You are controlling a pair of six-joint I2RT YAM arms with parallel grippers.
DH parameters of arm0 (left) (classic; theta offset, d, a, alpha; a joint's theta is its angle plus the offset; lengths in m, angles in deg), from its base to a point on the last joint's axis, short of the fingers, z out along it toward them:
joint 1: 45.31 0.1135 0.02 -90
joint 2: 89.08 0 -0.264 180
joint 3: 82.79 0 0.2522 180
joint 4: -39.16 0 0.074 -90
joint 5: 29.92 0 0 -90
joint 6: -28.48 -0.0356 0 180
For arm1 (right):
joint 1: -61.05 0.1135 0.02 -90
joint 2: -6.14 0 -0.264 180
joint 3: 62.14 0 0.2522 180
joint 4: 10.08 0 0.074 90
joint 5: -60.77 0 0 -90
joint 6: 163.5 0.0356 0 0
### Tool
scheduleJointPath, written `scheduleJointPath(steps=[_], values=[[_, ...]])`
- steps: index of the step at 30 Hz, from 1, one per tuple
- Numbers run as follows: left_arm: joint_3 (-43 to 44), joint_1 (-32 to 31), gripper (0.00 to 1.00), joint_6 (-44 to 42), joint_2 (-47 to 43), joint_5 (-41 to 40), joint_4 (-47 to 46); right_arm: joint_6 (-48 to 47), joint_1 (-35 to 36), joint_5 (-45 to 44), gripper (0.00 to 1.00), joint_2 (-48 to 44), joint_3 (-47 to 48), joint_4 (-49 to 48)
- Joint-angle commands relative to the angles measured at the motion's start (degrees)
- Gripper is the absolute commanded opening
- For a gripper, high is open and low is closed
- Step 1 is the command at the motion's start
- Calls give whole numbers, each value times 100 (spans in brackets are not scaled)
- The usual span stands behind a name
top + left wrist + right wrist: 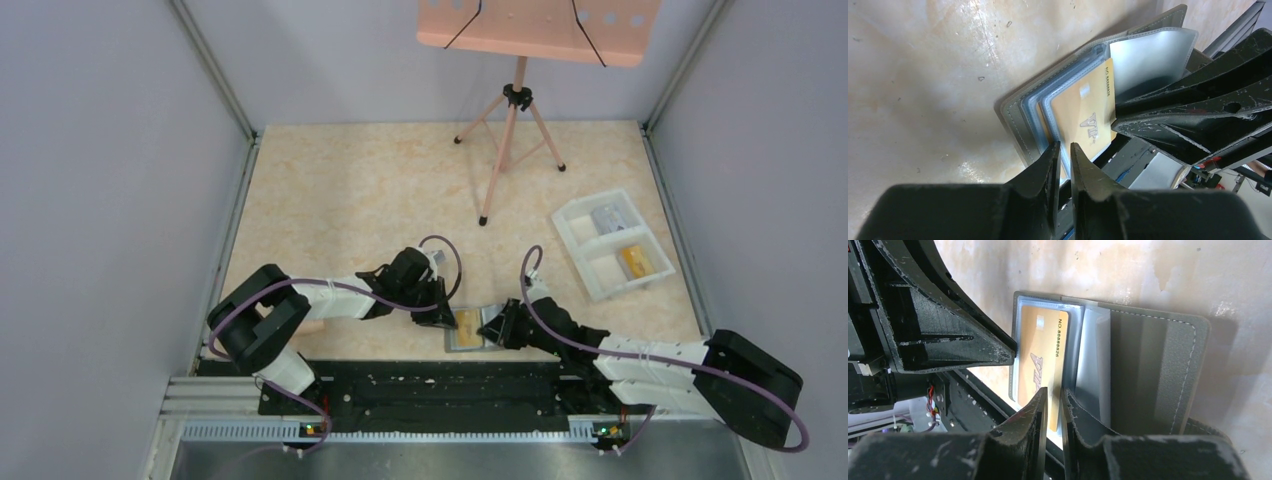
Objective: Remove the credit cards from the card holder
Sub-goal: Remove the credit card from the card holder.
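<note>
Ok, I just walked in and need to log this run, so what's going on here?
Both arms are working on the open card holder at the near edge of the table. The left gripper is closed on its pocket edge, while the right gripper appears to pinch a yellow card still in its pocket. A grey card and an orange card already lie in the white tray.

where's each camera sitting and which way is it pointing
Top external: above, behind the bases, looking down on the table; both arms show.
Left wrist: on left arm, looking past the left gripper at the card holder.
Right wrist: on right arm, past the right gripper at the orange card.
Both wrists share the holder.
</note>
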Motion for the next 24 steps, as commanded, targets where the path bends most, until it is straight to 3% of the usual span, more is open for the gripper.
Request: scheduleJointPath(steps=[1,9,15,24], values=[[-44,-9,19,-6,117,-140,-63,29,-99,152,16,73,-62,-484],[-52,-9,17,30,195,-151,-72,78,-103,153,18,203,-70,-536],[-35,-10,17,-6,174,-307,59,-23,-256,269,0,215,-98,-698],[61,-11,15,-147,376,-643,398,-130,-492,318,0,-788,-149,206]])
